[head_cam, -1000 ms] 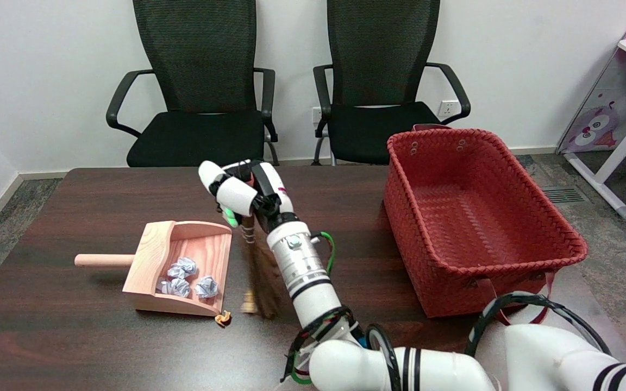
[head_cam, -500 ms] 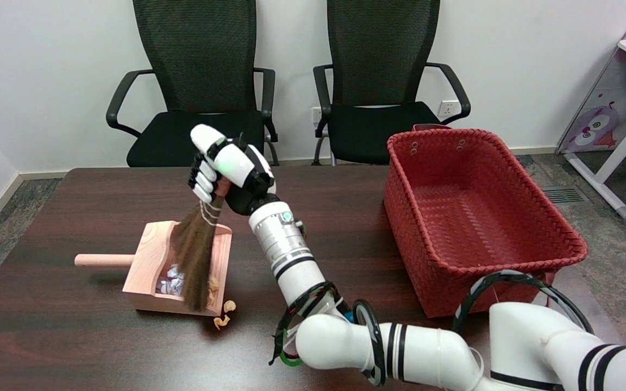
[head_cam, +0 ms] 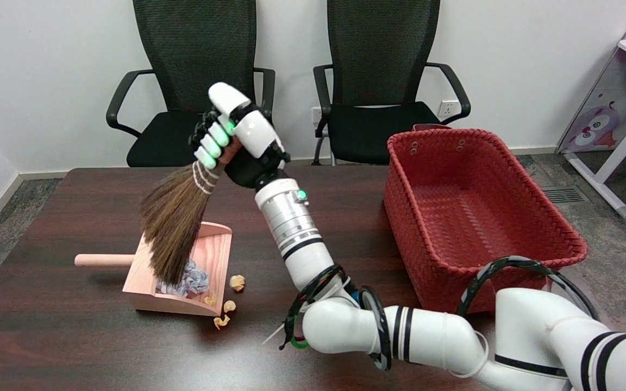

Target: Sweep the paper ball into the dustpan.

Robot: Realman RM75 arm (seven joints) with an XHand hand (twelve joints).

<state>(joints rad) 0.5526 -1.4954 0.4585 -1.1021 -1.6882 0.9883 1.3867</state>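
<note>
My right hand (head_cam: 234,138) is raised above the table's far half and grips the handle of a small straw broom (head_cam: 174,220). The broom slants down to the left, its bristle tips over the wooden dustpan (head_cam: 150,263). The dustpan lies at the table's left, its round handle pointing left and its mouth facing right. Crumpled white paper balls (head_cam: 191,278) sit inside it, partly hidden by the bristles. Small tan scraps (head_cam: 237,281) lie on the table just outside the pan's mouth, and one lies inside it.
A large red woven basket (head_cam: 476,217) stands on the table's right side. Two black office chairs (head_cam: 204,87) are behind the table's far edge. My right arm (head_cam: 400,339) crosses the near right of the table.
My right hand has risen and tilted, swinging the broom from right of the dustpan across its mouth and up over the pan. The tan scraps by the mouth have shifted.
</note>
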